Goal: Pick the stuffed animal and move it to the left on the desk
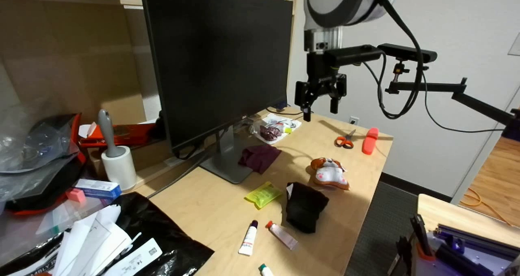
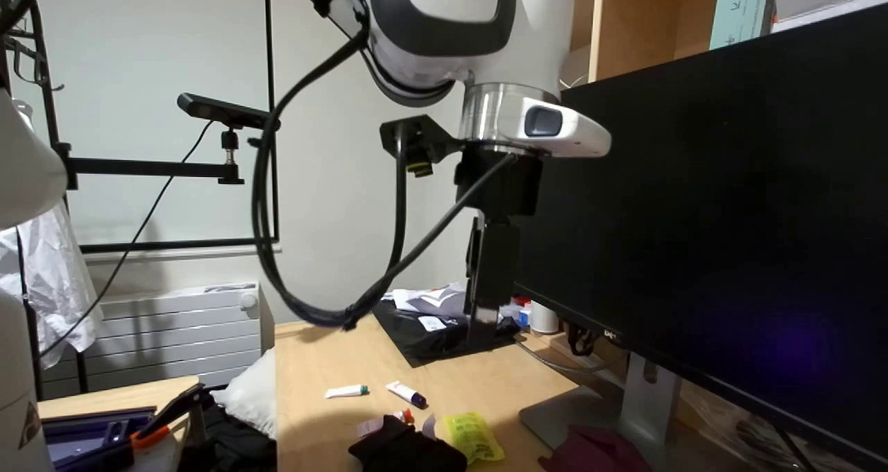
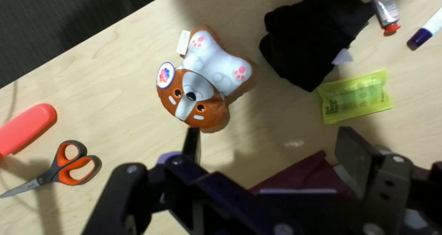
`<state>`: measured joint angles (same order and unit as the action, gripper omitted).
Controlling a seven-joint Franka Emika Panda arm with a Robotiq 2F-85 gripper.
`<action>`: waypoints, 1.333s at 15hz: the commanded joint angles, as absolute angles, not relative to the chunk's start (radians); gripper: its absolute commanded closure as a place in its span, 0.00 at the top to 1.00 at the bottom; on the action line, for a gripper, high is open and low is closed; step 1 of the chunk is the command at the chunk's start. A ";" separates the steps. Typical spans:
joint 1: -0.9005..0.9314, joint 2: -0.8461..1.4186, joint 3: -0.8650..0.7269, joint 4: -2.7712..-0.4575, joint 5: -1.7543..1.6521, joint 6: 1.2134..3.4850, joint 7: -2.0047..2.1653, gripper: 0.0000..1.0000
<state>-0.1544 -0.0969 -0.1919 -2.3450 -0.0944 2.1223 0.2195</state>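
The stuffed animal (image 1: pixel 330 174) is a brown and white plush dog lying on the desk (image 1: pixel 215 211), near its open edge. In the wrist view the stuffed animal (image 3: pixel 207 77) lies face up, with a round tag at its head and a white label by a foot. It is visible in the first exterior view. My gripper (image 1: pixel 321 110) is open and empty, high above the desk. In the wrist view the gripper (image 3: pixel 269 133) has its fingers wide apart, with the dog's head just beyond the left fingertip. Nothing is between the fingers.
A black cloth (image 1: pixel 304 207) and a yellow packet (image 1: pixel 263 195) lie close to the dog. Scissors (image 1: pixel 345 141), a red case (image 1: pixel 370 141), a maroon cloth (image 1: pixel 260 157) and small tubes (image 1: pixel 282 235) are on the desk. A large monitor (image 1: pixel 219 65) stands beside the gripper.
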 commanded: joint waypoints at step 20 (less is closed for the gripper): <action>-0.380 0.355 -0.162 -2.456 0.503 2.686 -0.135 1.00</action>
<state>-0.3378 0.3170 -0.2108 -2.4689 0.4564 2.6519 -0.0533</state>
